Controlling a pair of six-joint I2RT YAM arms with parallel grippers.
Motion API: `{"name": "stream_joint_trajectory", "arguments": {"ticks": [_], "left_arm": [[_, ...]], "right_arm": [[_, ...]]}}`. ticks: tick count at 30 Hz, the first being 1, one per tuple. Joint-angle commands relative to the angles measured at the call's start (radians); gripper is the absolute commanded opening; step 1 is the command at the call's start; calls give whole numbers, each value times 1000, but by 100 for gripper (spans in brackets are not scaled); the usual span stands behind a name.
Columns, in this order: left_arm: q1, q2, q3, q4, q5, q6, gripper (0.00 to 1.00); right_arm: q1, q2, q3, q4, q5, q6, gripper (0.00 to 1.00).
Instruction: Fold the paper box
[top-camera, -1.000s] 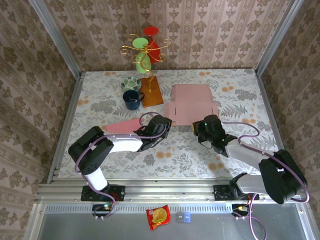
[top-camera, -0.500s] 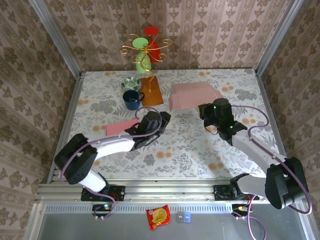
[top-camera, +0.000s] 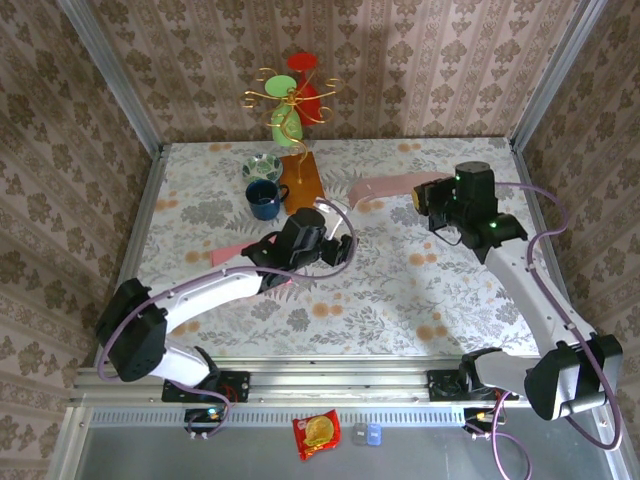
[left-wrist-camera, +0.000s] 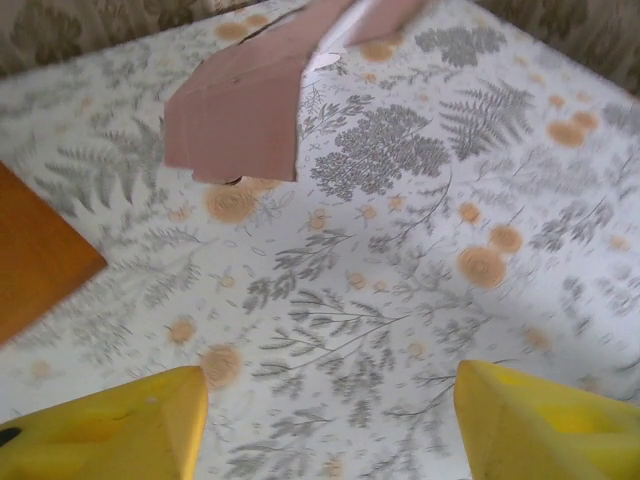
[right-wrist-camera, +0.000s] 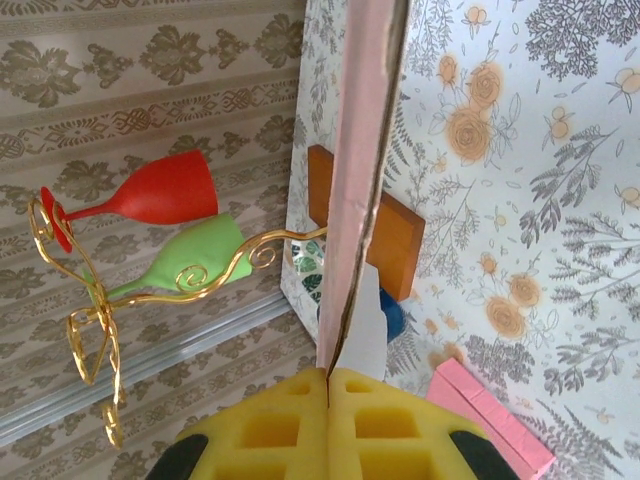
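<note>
The paper box is a flat pink cardboard sheet (top-camera: 385, 186) held off the table at the back right. My right gripper (top-camera: 430, 196) is shut on its right edge. In the right wrist view the sheet (right-wrist-camera: 365, 150) stands edge-on, pinched between the yellow pads of that gripper (right-wrist-camera: 328, 385). My left gripper (top-camera: 335, 246) hovers over the table's middle, open, with nothing between its fingers. Seen from the left wrist, the sheet (left-wrist-camera: 240, 110) hangs well beyond the left gripper (left-wrist-camera: 330, 420). A second pink piece (top-camera: 235, 254) lies flat beside the left arm.
At the back left stand a dark blue cup (top-camera: 264, 199), a patterned bowl (top-camera: 262, 166), a wooden board (top-camera: 303, 182), and a gold stand with a red goblet (top-camera: 304, 90) and a green one (top-camera: 285, 127). Patterned walls close in three sides of the table.
My right gripper has carried the pink sheet up and toward the back right. My left gripper has opened and moved slightly toward the back, apart from the sheet.
</note>
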Motion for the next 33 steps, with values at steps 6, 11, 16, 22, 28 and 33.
{"name": "stream_joint_trajectory", "arguments": {"ticks": [6, 11, 16, 22, 28, 33], "left_arm": [[2, 143, 150, 92, -224, 387, 71], [7, 166, 166, 144, -243, 443, 72], [14, 142, 135, 197, -172, 490, 71], [16, 162, 155, 189, -35, 570, 65], [20, 201, 186, 213, -40, 614, 44], [9, 200, 212, 210, -31, 602, 0]], "right_arm": [[-11, -3, 124, -195, -86, -18, 0], [-26, -7, 145, -236, -103, -20, 0], [-41, 3, 173, -267, -135, -35, 0], [-59, 12, 194, -285, -162, -44, 0], [-69, 26, 213, -291, -187, -46, 0], [-81, 25, 195, -262, -178, -58, 0]]}}
